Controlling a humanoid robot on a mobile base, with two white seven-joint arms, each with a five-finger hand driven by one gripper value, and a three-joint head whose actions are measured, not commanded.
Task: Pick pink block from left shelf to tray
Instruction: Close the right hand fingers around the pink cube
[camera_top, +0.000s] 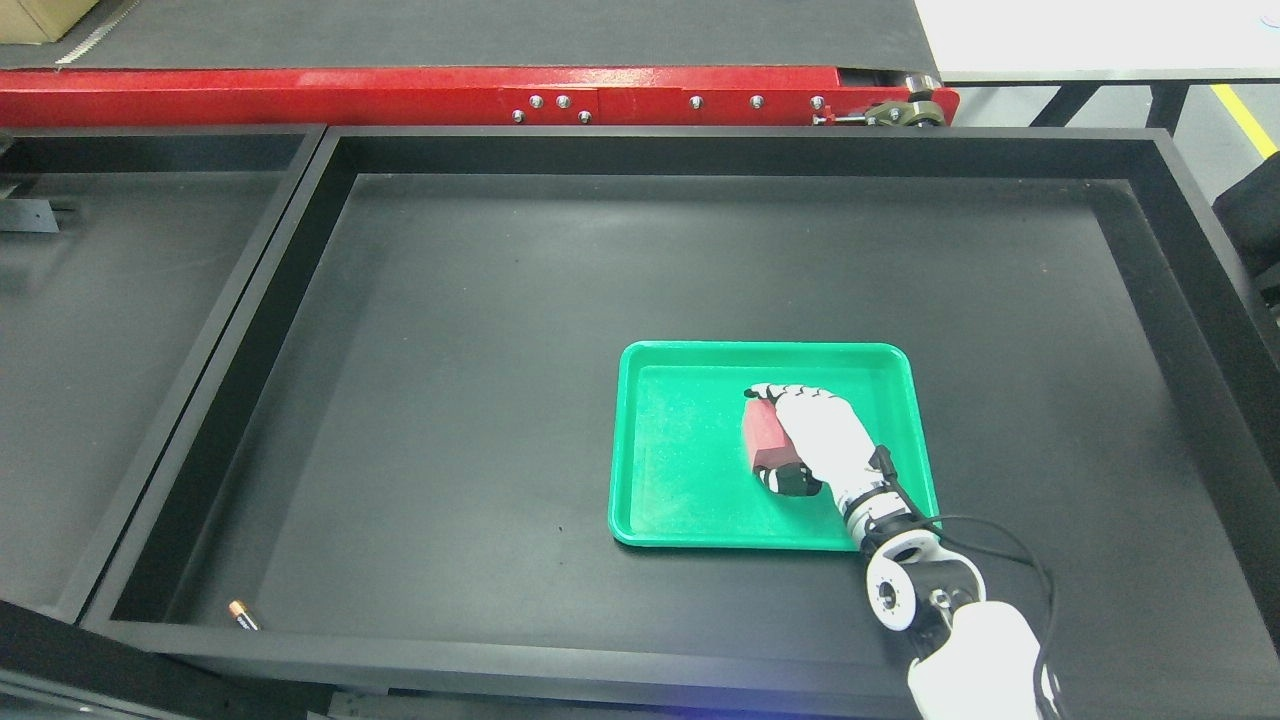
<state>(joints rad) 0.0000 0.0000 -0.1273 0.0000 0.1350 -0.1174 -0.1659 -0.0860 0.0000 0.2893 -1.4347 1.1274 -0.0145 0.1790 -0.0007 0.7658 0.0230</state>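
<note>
Head view shows the right robot hand (800, 440) over the right half of the green tray (680, 520), its white fingers (790, 392) curled round the block (765, 435), thumb below and fingers above. The block looks more red-pink than pale pink; it sits low in the tray, and whether its base already touches the tray floor cannot be told. The left arm is out of sight.

The step in hand seems to be the release. To do it well, the block should rest flat on the tray floor before the fingers spread, and the robot hand should then lift straight up so a fingertip does not drag the block or tip it against the rim.

The block is a small box shape with crisp edges and a matte face, probably light. The tray is smooth plastic with rounded corners and a raised lip. It lies in a large black bin (640, 150) with a dull, slightly grainy floor. A small battery (242, 615) lies at the near left corner. A red metal beam (400, 100) runs along the far side.
</note>
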